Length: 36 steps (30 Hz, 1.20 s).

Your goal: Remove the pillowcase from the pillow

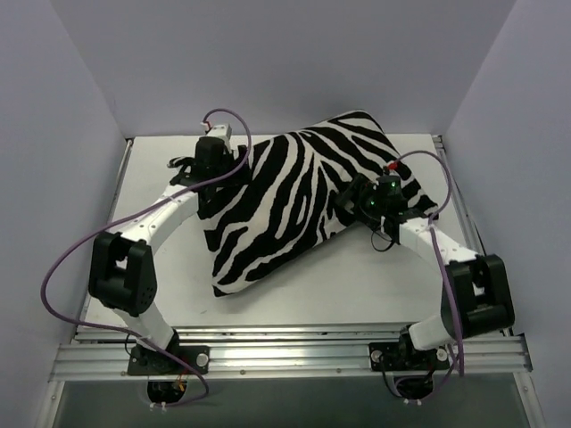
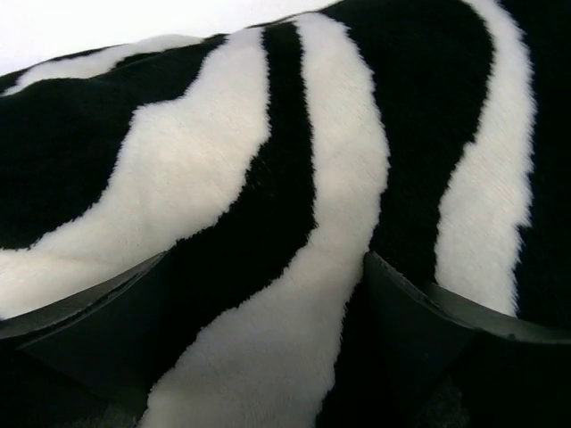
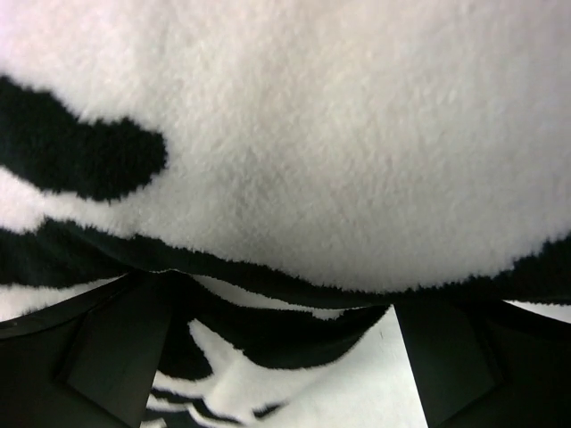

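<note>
Top external: zebra pillowcase [image 1: 303,192] on table [image 1: 357,290]

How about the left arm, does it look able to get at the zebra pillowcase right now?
Likely yes. The left tool stands open right against the pillowcase, with nothing between them in the wrist view.

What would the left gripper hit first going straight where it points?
The pillowcase: its zebra-striped side fills the view just ahead of the open left gripper. Contact looks immediate, possibly already touching; depth is unclear.
</note>
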Motion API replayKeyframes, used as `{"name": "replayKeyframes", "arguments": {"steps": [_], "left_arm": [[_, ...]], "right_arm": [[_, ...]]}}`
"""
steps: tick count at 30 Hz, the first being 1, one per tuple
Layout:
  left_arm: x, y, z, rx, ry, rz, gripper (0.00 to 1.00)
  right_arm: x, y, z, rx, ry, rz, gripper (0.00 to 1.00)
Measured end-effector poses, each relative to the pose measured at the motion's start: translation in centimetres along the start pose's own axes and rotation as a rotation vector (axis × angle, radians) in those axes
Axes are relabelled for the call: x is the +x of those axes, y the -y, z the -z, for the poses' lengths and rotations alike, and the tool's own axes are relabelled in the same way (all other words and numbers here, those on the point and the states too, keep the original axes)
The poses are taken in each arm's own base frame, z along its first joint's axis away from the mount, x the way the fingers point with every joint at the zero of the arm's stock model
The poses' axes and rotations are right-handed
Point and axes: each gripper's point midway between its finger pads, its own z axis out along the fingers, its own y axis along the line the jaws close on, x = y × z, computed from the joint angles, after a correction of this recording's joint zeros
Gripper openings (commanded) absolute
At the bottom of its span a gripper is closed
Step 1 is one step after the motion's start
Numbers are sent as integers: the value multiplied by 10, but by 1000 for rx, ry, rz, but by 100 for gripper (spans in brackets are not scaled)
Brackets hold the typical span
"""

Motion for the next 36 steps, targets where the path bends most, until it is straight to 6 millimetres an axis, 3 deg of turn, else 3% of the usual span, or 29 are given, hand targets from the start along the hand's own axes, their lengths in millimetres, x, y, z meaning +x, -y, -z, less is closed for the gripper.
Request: {"name": "replayKeyframes", "arguments": {"steps": [5,9,12,15,18,20,25,27,30,36], "left_arm": [[36,6,55,13,20,74,94],[72,30,101,88,-1,118,94],[98,60,134,188,-54,127,94],[109,72,160,246,-102,141,94],[108,73,182,263,-120,135,94],[95,72,196,261,-103,129,94],[34,66,226,249,70,113,94],[16,56,230,220,125,109,94],[0,33,218,144,154,116,94],[9,-1,155,27,62,150,94]], "right_arm": [[-18,-23,-42,-25,-32,60,98],[-37,-57,-71,-69,-13,144,98],[-44,-81,-87,-102,-8,191,98],[-48,-107,-93,-157,-1,228,99],[-44,-132,-84,-224,-14,279,100],[-42,-138,-73,-250,-30,300,100],[-62,-128,-31,-277,-30,305,100],[-76,-124,-17,-282,-8,313,100],[-84,-122,-8,-295,-10,332,100],[-55,-114,-30,-338,-138,332,100]]}}
